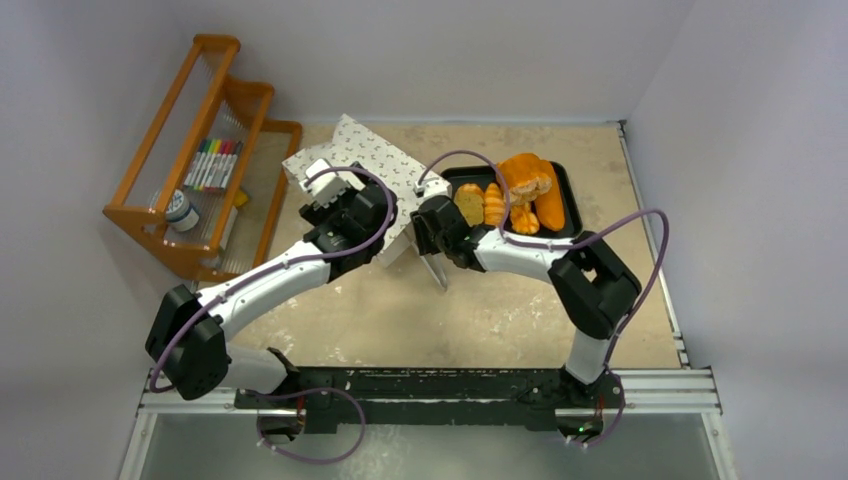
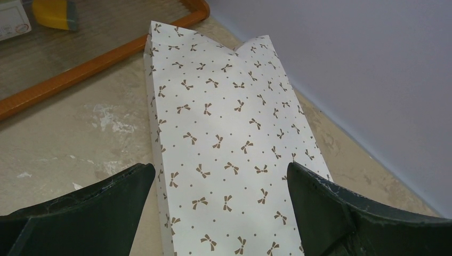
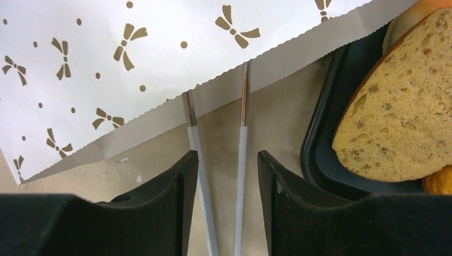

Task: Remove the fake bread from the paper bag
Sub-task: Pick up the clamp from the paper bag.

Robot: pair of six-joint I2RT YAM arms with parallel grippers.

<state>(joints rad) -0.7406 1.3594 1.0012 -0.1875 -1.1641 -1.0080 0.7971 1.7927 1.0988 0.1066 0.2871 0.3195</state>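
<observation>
Left pincer (image 2: 221, 172) held wide apart above bag (image 2: 229, 133), nothing gripped. Bag's long axis runs straight ahead of it, rack (image 2: 96, 64) off to left. Right pincer (image 3: 226, 160) part open around tongs (image 3: 242, 122), tips set at bag's serrated mouth just ahead; right arm judged nearer. Bare worktop (image 3: 277, 122) seen under tongs. Bread (image 3: 394, 106) laid on tray (image 3: 320, 154) right of it; bag contents hidden.

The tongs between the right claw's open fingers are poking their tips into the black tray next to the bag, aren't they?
Not quite. The tongs, lying between the right gripper's open fingers, run their tips under the zigzag edge of the paper bag, not into the black tray, which lies beside them. The right wrist view shows it.
</observation>
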